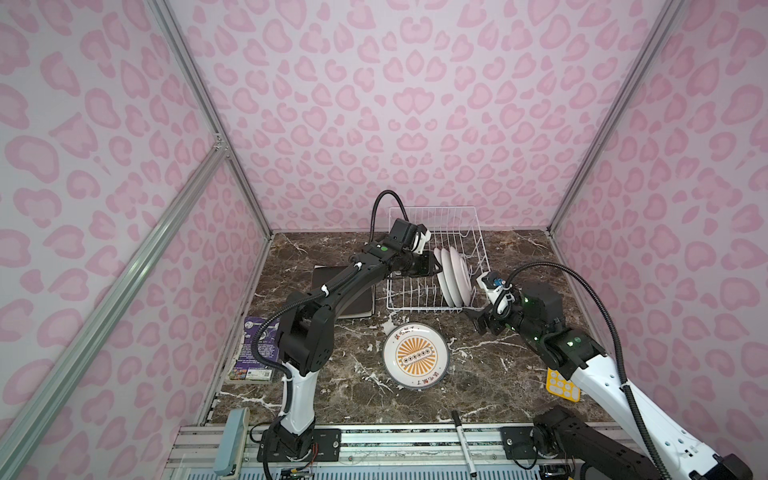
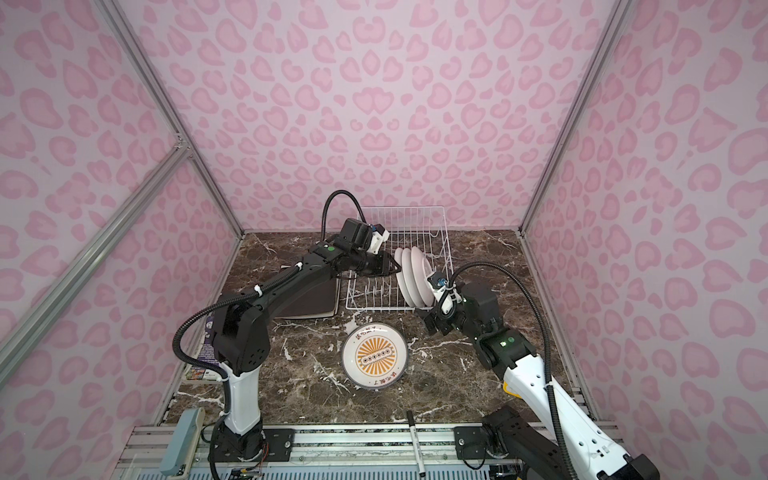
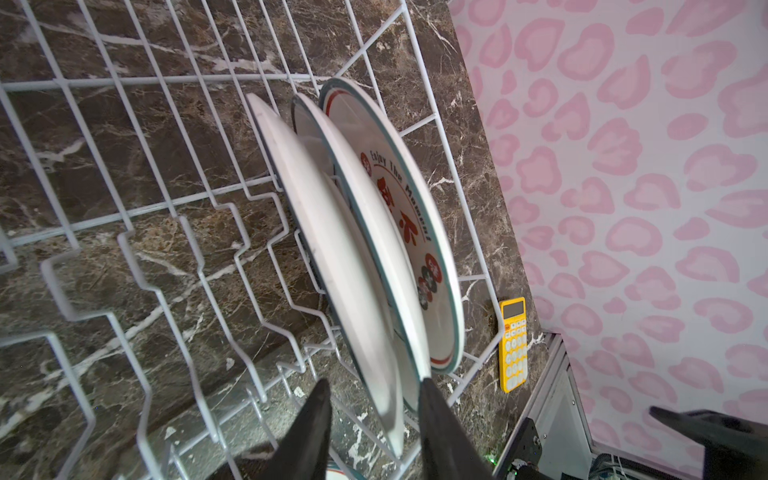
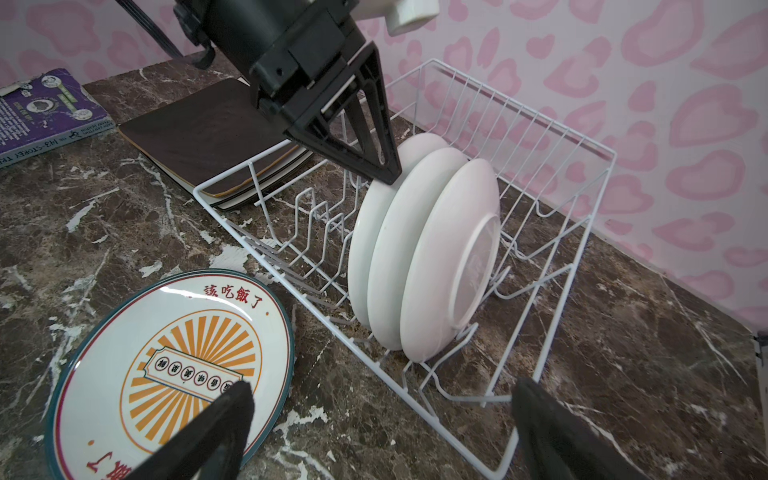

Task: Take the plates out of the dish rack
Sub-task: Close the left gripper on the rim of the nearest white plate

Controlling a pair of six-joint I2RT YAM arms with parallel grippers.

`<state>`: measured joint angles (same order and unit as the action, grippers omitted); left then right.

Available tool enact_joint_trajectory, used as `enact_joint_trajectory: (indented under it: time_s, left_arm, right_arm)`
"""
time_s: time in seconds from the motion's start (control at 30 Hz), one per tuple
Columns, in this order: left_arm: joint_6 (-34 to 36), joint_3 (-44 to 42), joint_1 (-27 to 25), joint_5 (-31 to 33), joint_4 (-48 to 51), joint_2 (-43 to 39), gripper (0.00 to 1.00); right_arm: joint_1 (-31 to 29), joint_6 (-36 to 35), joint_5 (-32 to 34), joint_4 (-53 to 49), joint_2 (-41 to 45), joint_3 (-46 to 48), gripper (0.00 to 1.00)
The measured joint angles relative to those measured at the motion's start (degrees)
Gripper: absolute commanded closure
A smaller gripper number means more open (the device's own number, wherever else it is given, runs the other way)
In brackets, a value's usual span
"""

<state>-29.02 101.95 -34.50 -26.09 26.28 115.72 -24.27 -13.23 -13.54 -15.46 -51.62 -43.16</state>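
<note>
Plates [image 4: 415,253], round, glossy, in wire rack [image 4: 524,109]

Black arms [image 1: 345,291] with white lower links [image 1: 297,395], corrugated black cables [image 1: 388,192], green lights [image 1: 384,248]

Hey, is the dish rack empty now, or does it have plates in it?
Not empty: three round plates stand on edge in the dish rack; a sunburst plate lies flat on the table.

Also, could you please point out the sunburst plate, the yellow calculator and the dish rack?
sunburst plate [image 1: 417,356]: in a top view, printed centre.
yellow calculator [image 3: 514,349]: left wrist view, keypad.
dish rack [image 4: 523,107]: right wrist view, rim wire.
</note>
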Motion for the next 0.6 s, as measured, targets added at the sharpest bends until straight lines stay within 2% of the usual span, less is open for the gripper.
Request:
enact_joint_trajectory:
  time_s: [0.6]
  left_arm:
    - [-4.24, 1.36, -1.25, -0.09, -1.68, 4.0, 0.69]
  right_arm:
    - [0.0, -0.09, 1.4, 0.24, -0.31, 0.57, 0.02]
